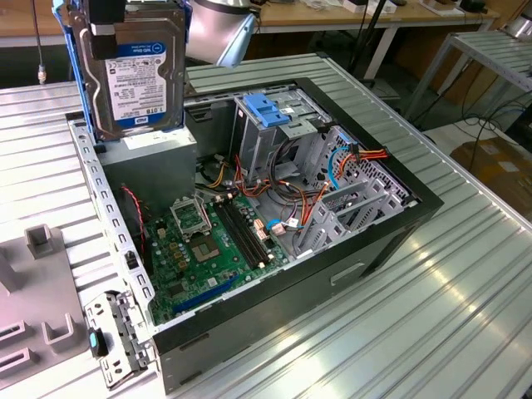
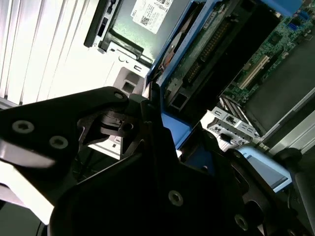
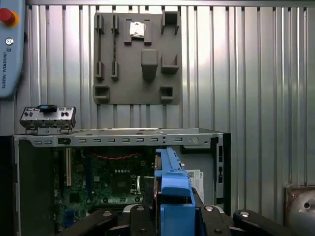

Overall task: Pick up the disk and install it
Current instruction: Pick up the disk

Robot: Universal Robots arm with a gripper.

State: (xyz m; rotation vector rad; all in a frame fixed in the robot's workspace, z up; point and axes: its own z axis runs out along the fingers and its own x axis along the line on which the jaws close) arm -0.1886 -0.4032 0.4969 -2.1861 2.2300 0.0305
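The disk (image 1: pixel 137 75) is a grey hard drive with a white and blue label, framed by a blue carrier rail. It hangs upright at the exterior view's top left, over the far-left corner of the open computer case (image 1: pixel 391 224). My gripper (image 1: pixel 105 25) is shut on its upper edge. In the first wrist view the gripper (image 3: pixel 173 216) clamps the blue carrier handle (image 3: pixel 172 189) from both sides, above the case interior. The second wrist view shows the blue rail (image 2: pixel 173 125) and the drive's circuit side (image 2: pixel 202 54) beside the black fingers (image 2: pixel 147 162).
Inside the case are a green motherboard (image 1: pixel 208 241), a tall grey drive cage with a blue bracket (image 1: pixel 268 112) and orange and red cables (image 1: pixel 366 154). A grey fixture plate (image 3: pixel 138 56) lies on the ribbed metal table (image 1: pixel 449 307). A pendant (image 3: pixel 10 44) sits beside it.
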